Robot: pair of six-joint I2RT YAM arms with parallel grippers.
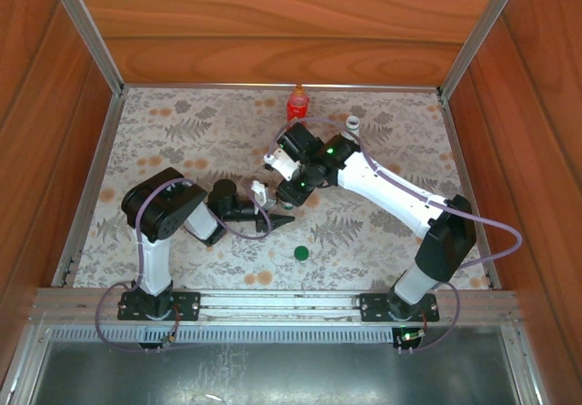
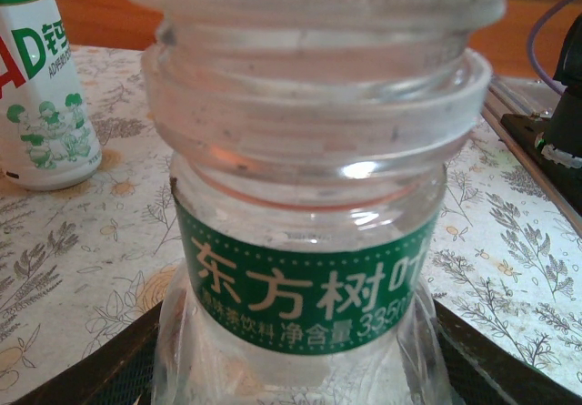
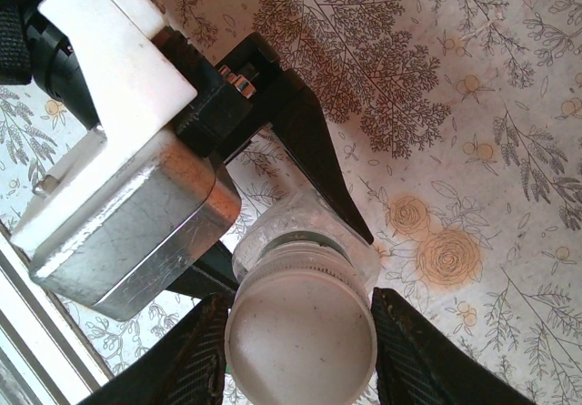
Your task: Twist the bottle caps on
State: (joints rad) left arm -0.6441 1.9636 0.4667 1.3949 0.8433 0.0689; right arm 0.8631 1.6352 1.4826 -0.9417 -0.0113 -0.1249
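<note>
while left gripper (image 2: 305, 378) clamps clear plastic bottle (image 2: 309, 196), right gripper (image 3: 300, 364) pinches round white cap (image 3: 302, 332): keep level, turn slow w/o forcing.

Floral beige table (image 1: 364, 241), red bottle (image 1: 296, 105), clear bottle (image 2: 309, 196) with green label, white cap (image 3: 300, 337), green-printed white bottle (image 2: 41, 105), green cap (image 1: 301, 253)

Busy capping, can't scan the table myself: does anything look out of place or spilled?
A green cap lies loose on the table near the arm bases, apart from every bottle. The red bottle and white bottle stand upright at the back. Nothing looks spilled.
</note>
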